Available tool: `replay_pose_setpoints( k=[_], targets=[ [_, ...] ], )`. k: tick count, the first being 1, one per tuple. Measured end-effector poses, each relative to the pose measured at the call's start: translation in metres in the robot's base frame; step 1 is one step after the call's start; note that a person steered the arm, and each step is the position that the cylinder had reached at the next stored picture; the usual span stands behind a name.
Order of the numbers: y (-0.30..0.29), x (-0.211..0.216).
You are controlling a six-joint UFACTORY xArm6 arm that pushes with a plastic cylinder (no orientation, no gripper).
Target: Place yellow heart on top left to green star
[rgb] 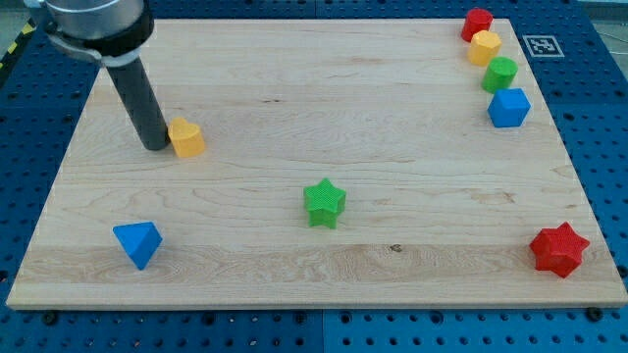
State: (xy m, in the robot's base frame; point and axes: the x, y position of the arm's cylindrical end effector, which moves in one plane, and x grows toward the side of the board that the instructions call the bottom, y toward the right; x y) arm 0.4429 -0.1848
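The yellow heart [186,137] lies on the wooden board at the view's left, above and well to the left of the green star [324,203], which sits near the board's middle. My tip [156,146] is right beside the heart's left side, touching or almost touching it. The dark rod rises from there toward the view's top left corner.
A blue triangular block [137,243] lies at the bottom left. A red star [559,249] lies at the bottom right. At the top right, a red block [478,23], a yellow block [485,46], a green block [499,75] and a blue block [508,107] stand in a line.
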Motion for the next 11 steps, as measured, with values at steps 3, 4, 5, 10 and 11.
replay_pose_setpoints(
  k=[3,4,5,10,11],
  targets=[
    [0.043,-0.001],
    [0.005,-0.006],
    [0.006,-0.045],
    [0.083,-0.020],
    [0.115,0.001]
  ],
)
